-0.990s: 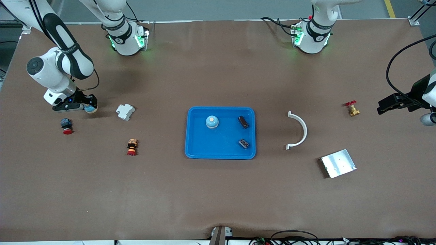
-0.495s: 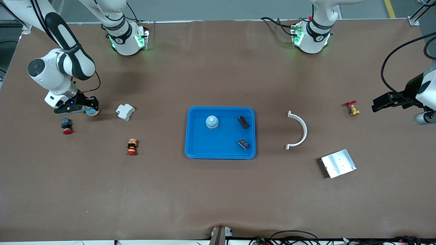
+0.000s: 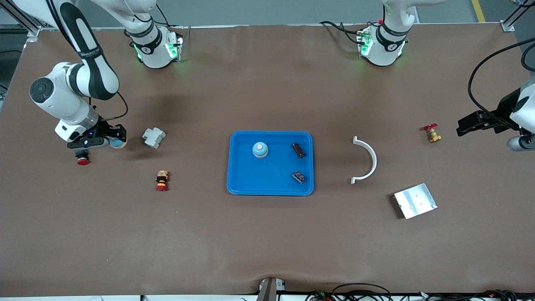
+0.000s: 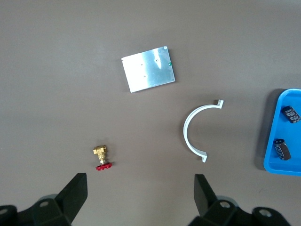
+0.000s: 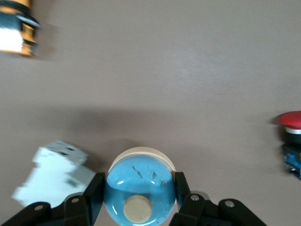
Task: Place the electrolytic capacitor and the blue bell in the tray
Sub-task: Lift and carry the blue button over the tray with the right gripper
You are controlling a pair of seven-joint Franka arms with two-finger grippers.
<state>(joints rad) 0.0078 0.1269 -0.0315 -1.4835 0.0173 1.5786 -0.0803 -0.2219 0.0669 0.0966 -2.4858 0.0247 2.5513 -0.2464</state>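
Observation:
My right gripper (image 3: 113,141) is shut on a blue bell (image 3: 118,144) with a cream button on top. It holds the bell just above the table at the right arm's end, between a white breaker and a red push button. In the right wrist view the bell (image 5: 139,190) fills the gap between the black fingers (image 5: 95,190). The bright-blue tray (image 3: 271,182) in the table's middle holds another blue bell (image 3: 260,149) and two dark electrolytic capacitors (image 3: 298,149) (image 3: 298,176). My left gripper (image 3: 461,125) waits open over the left arm's end, its jaws wide in the left wrist view (image 4: 139,190).
A white breaker (image 3: 153,137), a red push button (image 3: 82,160) partly hidden under the right hand, and an orange-and-red button (image 3: 161,180) lie at the right arm's end. A white curved piece (image 3: 359,143), a brass valve (image 3: 432,134) and a silver plate (image 3: 415,200) lie toward the left arm's end.
The right gripper has risen a little with the bell and shifted toward the tray, and it now covers the push button's blue part. The left hand drifted slightly.

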